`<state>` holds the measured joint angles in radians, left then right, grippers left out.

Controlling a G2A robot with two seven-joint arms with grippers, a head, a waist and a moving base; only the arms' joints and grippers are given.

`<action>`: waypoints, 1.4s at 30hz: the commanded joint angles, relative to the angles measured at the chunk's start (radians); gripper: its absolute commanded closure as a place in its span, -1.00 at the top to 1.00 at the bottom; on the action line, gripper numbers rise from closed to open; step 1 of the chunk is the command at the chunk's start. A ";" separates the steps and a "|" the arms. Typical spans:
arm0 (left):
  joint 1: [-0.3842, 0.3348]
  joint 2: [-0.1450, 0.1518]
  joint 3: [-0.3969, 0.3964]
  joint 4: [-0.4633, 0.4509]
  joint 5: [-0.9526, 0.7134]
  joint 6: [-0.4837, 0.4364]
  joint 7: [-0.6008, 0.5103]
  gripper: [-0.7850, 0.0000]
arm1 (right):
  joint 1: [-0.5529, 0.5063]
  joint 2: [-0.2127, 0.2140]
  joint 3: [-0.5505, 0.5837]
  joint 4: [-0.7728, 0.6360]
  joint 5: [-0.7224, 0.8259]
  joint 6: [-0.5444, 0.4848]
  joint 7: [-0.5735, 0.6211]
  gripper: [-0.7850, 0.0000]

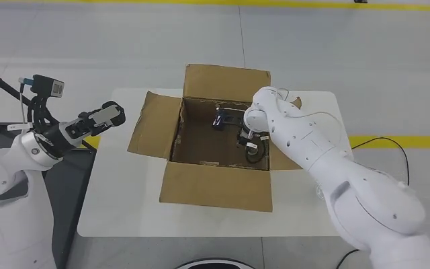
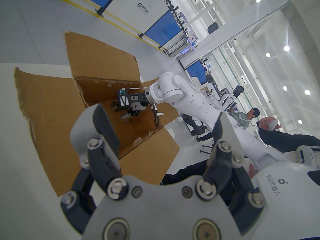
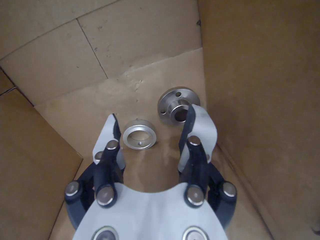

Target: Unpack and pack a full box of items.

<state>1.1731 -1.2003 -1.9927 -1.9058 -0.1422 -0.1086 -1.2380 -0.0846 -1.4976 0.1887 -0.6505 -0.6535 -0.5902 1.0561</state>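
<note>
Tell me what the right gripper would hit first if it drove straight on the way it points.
Probably the flanged hub: the open right gripper has one fingertip overlapping its bore. The metal ring lies between the fingers on the cardboard box floor. Depth is unclear.

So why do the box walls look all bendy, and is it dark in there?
Right wrist view: the wide lens bows the straight creases of the box; it is dim inside, yet the metal ring and the flanged hub gleam. Left wrist view: ceiling lamps glare as white spots. Top view: light falls evenly on the table.
</note>
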 commanded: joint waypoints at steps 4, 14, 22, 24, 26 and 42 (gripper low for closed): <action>0.000 0.000 0.000 0.000 0.000 0.000 0.000 1.00 | -0.003 -0.019 0.006 0.039 -0.011 0.000 -0.007 -0.03; 0.000 0.000 0.000 0.000 0.000 0.000 0.000 1.00 | -0.005 -0.052 0.017 0.103 -0.043 -0.003 -0.043 -0.04; 0.000 0.000 0.000 0.000 0.000 0.000 0.000 1.00 | -0.013 -0.074 0.023 0.150 -0.071 -0.015 -0.068 -0.07; 0.000 0.000 0.000 0.000 0.000 0.000 0.000 1.00 | -0.013 -0.079 0.026 0.160 -0.072 -0.021 -0.069 -0.11; 0.000 0.000 0.000 0.000 0.000 0.000 0.000 1.00 | -0.013 -0.084 0.032 0.170 -0.068 -0.030 -0.075 -0.25; 0.000 0.000 0.000 0.000 0.000 0.000 0.000 1.00 | -0.003 -0.106 0.062 0.217 -0.080 -0.093 -0.102 -1.00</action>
<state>1.1731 -1.2003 -1.9927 -1.9058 -0.1422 -0.1086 -1.2380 -0.0890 -1.6031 0.2491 -0.4330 -0.7309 -0.6787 0.9573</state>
